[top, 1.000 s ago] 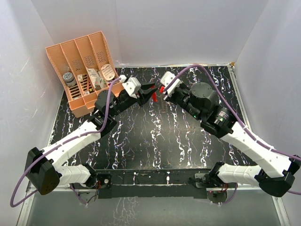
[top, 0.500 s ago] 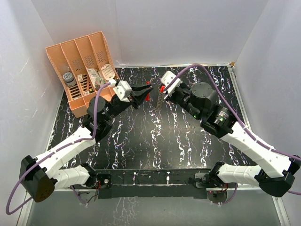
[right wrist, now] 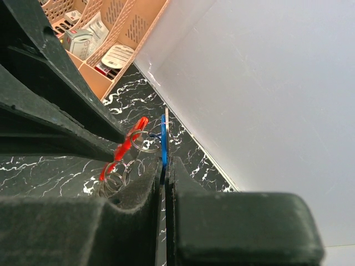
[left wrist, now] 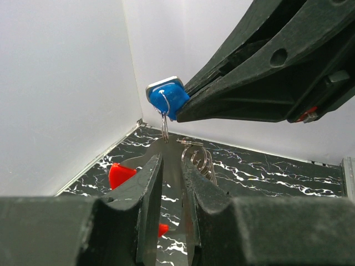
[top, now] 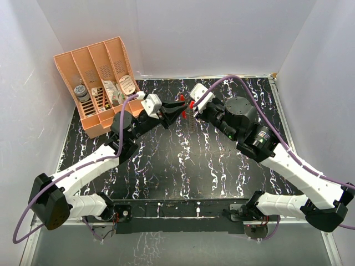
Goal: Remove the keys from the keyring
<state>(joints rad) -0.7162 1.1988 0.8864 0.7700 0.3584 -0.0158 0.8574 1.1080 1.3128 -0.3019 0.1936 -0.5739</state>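
A key with a blue head [left wrist: 168,98] is pinched at its edge in my shut right gripper [right wrist: 165,163], and it shows edge-on as the blue key [right wrist: 164,145]. A thin ring links it to the keyring's red fob [right wrist: 125,146]. The fob's flat silvery face [left wrist: 173,183] stands between the narrow jaws of my left gripper [left wrist: 171,158], which is closing on it. A chain of silvery rings [left wrist: 201,158] dangles beside it. From above, my left gripper [top: 180,106] and right gripper [top: 190,107] meet tip to tip over the back of the table, with the red fob [top: 183,100] between them.
An orange slotted organizer [top: 100,83] holding small items stands at the back left, near the left arm's wrist. White walls enclose the black marbled table [top: 183,160] on three sides.
The left gripper drew back to the left with the red fob half a second ago, then came right again to the right gripper. The right arm has stayed put.
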